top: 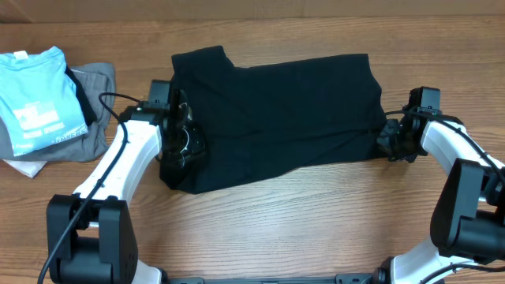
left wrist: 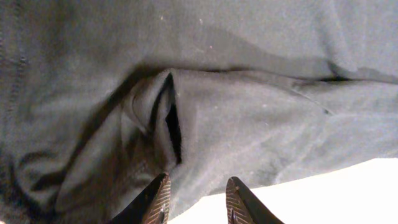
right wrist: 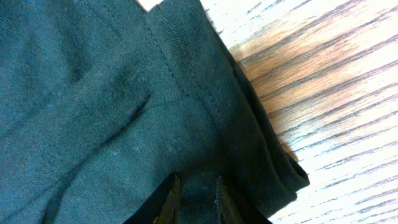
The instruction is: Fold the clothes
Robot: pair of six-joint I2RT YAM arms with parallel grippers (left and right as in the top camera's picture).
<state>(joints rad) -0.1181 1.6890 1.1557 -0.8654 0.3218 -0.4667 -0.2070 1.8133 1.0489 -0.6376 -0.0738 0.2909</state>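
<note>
Black shirt point(top: 276, 118) lies spread across mid table point(top: 316, 229); folded blue tee point(top: 35, 95) sits on a grey pile point(top: 99, 95) well off to the left. Left gripper point(top: 180, 136) is at the shirt's left end, fingers point(left wrist: 157, 199) apart over a bunched ridge, holding nothing. Right gripper point(top: 392, 140) is at the right hem, fingers point(right wrist: 169, 200) close w/ cloth in the gap; can't tell if it bites. Prob. the step is grabbing both ends for a fold. To do it well, left should take the edge, not the ridge, w/ all layers. Then lift both level & together so the cloth stays taut.
</note>
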